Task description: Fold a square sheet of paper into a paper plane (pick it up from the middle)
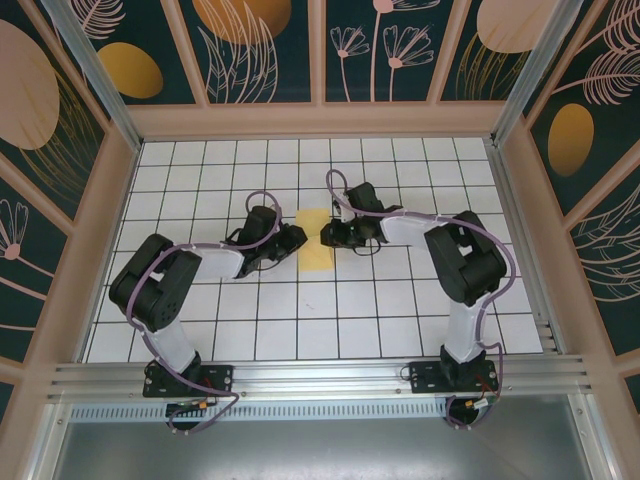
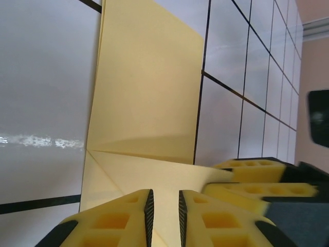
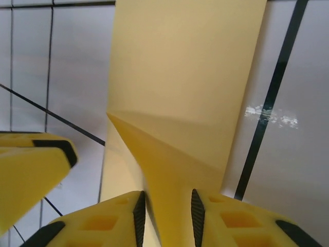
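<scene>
The sheet of paper [image 1: 316, 242] lies flat on the white gridded worktop [image 1: 300, 320], roughly at its centre and a little toward the far side. From above it reads as a narrow yellow strip, with its long sides running near to far. It is folded. The wrist views show a long layered edge down one side and diagonal creases that meet at a point close to the fingers.

Both arms reach inward and meet at the strip. The left gripper [image 1: 297, 238] sits at the paper's left edge and the right gripper [image 1: 327, 236] at its right edge. They face each other across the strip and are very close together.

In the left wrist view, the left gripper's yellow foam fingers [image 2: 118, 224] stand slightly apart with a narrow slot between the ribbed pads. Yellow paper shows through that slot. The right gripper's fingers [image 2: 257, 177] are just to the right, low over the same edge of the sheet.

In the right wrist view, the right gripper's fingers [image 3: 236, 224] are also parted, with a somewhat wider gap. A darker creased wedge of the paper runs into the gap. Whether the pads touch it cannot be told. One finger [image 3: 31, 172] of the left gripper shows at the left.
</scene>
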You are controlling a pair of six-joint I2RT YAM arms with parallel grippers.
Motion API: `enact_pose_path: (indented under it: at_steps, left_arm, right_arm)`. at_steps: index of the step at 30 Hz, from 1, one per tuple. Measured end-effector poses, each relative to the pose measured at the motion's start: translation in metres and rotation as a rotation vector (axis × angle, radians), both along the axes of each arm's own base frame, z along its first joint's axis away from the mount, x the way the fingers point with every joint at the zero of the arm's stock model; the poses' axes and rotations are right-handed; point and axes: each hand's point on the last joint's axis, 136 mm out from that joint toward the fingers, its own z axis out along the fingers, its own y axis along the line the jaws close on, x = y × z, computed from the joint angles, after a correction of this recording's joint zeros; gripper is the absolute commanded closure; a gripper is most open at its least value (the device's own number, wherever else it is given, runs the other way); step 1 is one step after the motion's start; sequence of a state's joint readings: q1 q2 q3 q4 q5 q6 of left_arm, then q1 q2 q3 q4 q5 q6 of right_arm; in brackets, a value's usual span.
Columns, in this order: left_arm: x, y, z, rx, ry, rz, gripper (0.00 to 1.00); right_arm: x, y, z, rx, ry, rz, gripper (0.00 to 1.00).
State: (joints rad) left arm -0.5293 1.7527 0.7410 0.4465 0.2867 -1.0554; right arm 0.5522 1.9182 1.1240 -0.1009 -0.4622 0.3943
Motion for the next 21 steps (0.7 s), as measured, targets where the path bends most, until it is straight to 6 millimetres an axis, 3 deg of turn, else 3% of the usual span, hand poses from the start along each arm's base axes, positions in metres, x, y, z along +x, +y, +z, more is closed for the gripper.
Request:
enact_pose_path:
  at_steps: [7,12,21]
  left_arm:
    - [-0.002,-0.004,0.002,-0.039,0.013,-0.001,0.73]
    - [-0.004,-0.004,-0.009,-0.035,0.047,-0.001,0.71]
    - [-0.007,-0.008,-0.018,-0.055,0.085,-0.015,0.68]
  right_arm:
    - [0.009,-0.003,0.000,0.041,0.004,-0.013,0.79]
    - [0.017,-0.006,0.005,0.072,0.000,-0.034,0.90]
    - [0.021,-0.010,-0.002,0.074,0.025,-0.064,0.94]
